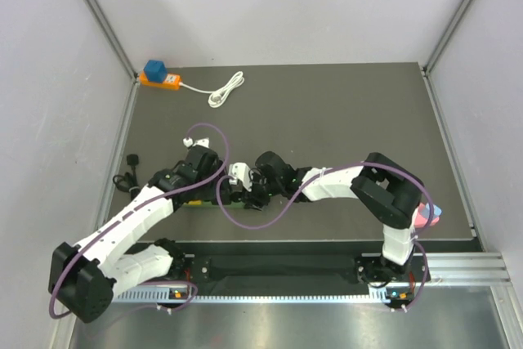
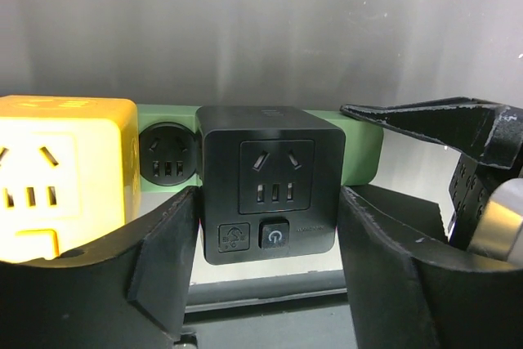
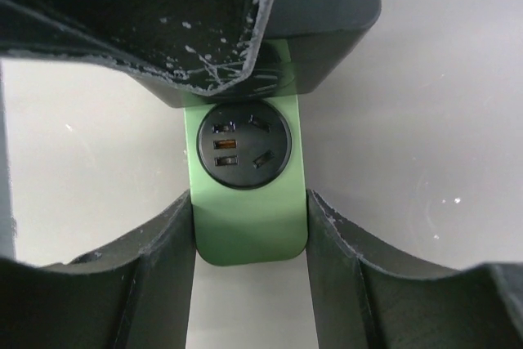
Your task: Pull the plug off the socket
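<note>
plug (image 2: 270, 194) on power strip (image 2: 364, 151) | cube adapter (image 2: 57, 177) at its left in left-wrist view | socket (image 2: 167, 157) between them

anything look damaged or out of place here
Nothing serious: the black adapter sits square in the green power strip. Only wear shows: white scratches on the black part above the strip's round socket.

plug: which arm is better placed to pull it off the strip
Left. The left hand grips the plug on both sides; the right hand clamps the end of the strip, so it likely suits bracing.
</note>
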Controlling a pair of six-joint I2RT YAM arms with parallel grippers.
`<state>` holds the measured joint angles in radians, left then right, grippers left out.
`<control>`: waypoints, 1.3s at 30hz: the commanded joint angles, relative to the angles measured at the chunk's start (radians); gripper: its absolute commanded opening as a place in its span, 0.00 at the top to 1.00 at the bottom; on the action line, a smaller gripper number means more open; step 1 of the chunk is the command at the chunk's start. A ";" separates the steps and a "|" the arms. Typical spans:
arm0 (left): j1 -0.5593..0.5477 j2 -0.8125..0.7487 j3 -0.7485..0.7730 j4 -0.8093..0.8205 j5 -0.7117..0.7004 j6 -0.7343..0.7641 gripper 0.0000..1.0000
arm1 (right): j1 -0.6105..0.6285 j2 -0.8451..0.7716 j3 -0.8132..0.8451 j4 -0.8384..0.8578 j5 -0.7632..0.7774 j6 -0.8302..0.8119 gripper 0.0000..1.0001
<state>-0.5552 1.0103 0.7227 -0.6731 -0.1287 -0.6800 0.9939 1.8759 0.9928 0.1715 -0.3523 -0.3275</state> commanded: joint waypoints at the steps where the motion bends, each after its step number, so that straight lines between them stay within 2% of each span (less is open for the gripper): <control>1: -0.003 -0.084 0.142 0.081 0.000 -0.036 0.30 | -0.009 -0.011 -0.023 -0.052 0.110 0.021 0.98; 4: 0.003 -0.122 0.172 0.011 -0.051 -0.029 0.18 | -0.011 -0.009 -0.022 -0.059 0.127 0.018 0.92; 9: 0.015 -0.156 0.196 -0.037 -0.058 -0.013 0.05 | -0.009 0.002 -0.005 -0.087 0.145 0.010 0.85; 10: 0.015 -0.153 0.204 -0.051 -0.074 -0.022 0.05 | -0.009 0.003 -0.003 -0.093 0.154 0.011 0.82; 11: 0.017 -0.153 0.211 -0.084 -0.092 -0.027 0.10 | -0.008 0.002 0.000 -0.099 0.160 0.019 0.74; 13: 0.018 -0.157 0.215 -0.104 -0.153 -0.038 0.13 | -0.009 -0.009 0.000 -0.102 0.164 0.033 0.64; 14: 0.026 -0.162 0.215 -0.117 -0.175 -0.041 0.17 | -0.009 -0.017 -0.003 -0.102 0.164 0.041 0.54; 15: 0.034 -0.164 0.207 -0.117 -0.189 -0.041 0.35 | -0.009 -0.033 -0.006 -0.098 0.168 0.059 0.48; 16: 0.041 -0.162 0.202 -0.114 -0.202 -0.041 0.48 | -0.009 -0.044 -0.009 -0.095 0.171 0.073 0.43; 17: 0.072 -0.161 0.193 -0.100 -0.195 -0.036 0.60 | -0.009 -0.055 -0.010 -0.093 0.176 0.083 0.35; 18: 0.093 -0.157 0.189 -0.091 -0.174 -0.021 0.68 | -0.009 -0.079 -0.005 -0.096 0.179 0.106 0.31; 21: 0.204 -0.150 0.158 -0.063 -0.094 -0.003 0.68 | -0.009 -0.135 0.007 -0.109 0.203 0.146 0.20; 23: 0.297 -0.153 0.126 -0.048 -0.004 0.005 0.73 | -0.011 -0.162 0.010 -0.106 0.216 0.168 0.13; 25: 0.339 -0.159 0.106 -0.039 0.038 0.008 0.79 | -0.011 -0.196 0.017 -0.104 0.193 0.171 0.10; 27: 0.370 -0.168 0.078 -0.036 0.064 0.005 0.81 | -0.011 -0.224 0.017 -0.081 0.165 0.177 0.00; 32: 0.390 -0.193 0.043 -0.045 0.078 -0.013 0.82 | -0.008 -0.221 0.049 -0.040 0.081 0.139 0.00; 39: 0.408 -0.180 0.000 -0.036 0.081 -0.029 0.83 | 0.028 -0.114 0.214 -0.081 0.006 0.079 0.00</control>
<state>-0.1574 0.8352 0.7425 -0.7483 -0.0689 -0.7010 0.9989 1.7237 1.1141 0.0811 -0.2798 -0.2085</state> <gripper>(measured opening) 0.169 0.996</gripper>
